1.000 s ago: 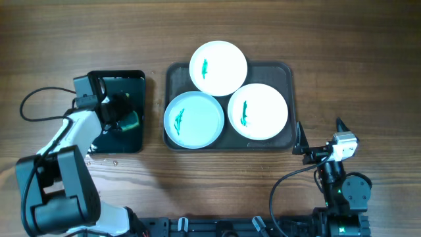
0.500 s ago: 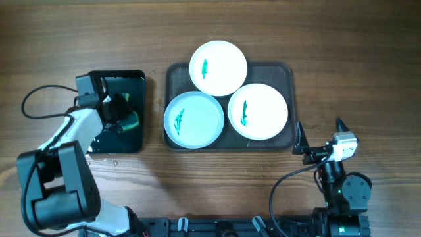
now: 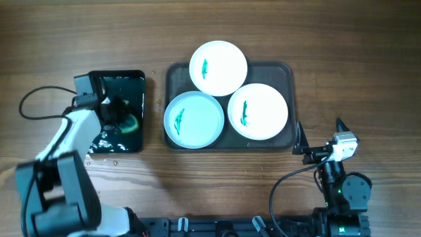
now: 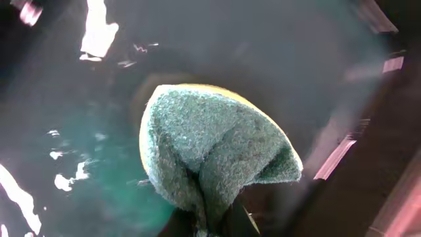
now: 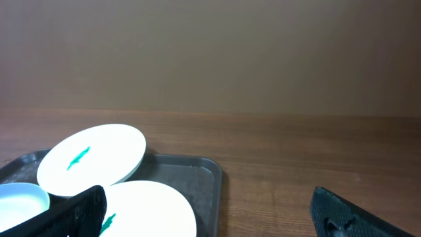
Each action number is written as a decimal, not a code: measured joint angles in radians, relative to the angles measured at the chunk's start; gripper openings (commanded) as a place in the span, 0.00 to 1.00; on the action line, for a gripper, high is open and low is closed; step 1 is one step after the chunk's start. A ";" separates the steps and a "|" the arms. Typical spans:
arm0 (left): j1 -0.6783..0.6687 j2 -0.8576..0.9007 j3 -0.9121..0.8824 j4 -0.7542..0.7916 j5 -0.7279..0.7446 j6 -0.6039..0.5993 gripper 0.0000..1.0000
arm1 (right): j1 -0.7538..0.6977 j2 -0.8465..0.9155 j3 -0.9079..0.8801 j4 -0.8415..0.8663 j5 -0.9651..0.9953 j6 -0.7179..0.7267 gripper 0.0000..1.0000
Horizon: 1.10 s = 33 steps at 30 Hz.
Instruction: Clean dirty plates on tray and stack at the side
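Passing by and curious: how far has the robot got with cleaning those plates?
Nothing looks finished: the blue plate and both white plates sit smeared green on the grey tray, none stacked. In hand: the left gripper pinches a sponge over the black tray. The right gripper is open. All wiping and stacking remains.

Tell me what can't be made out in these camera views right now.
Left wrist view: the left gripper is almost entirely cut off by the bottom edge, behind the pinched sponge.
Overhead view: most of that sponge sits under the left gripper.
Right wrist view: the pale blue plate is cut by the left edge and a dark finger, so its smear is unseen.
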 measured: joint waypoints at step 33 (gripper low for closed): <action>0.000 -0.210 -0.035 -0.060 -0.064 -0.109 0.04 | 0.000 0.000 0.000 0.000 0.000 0.000 1.00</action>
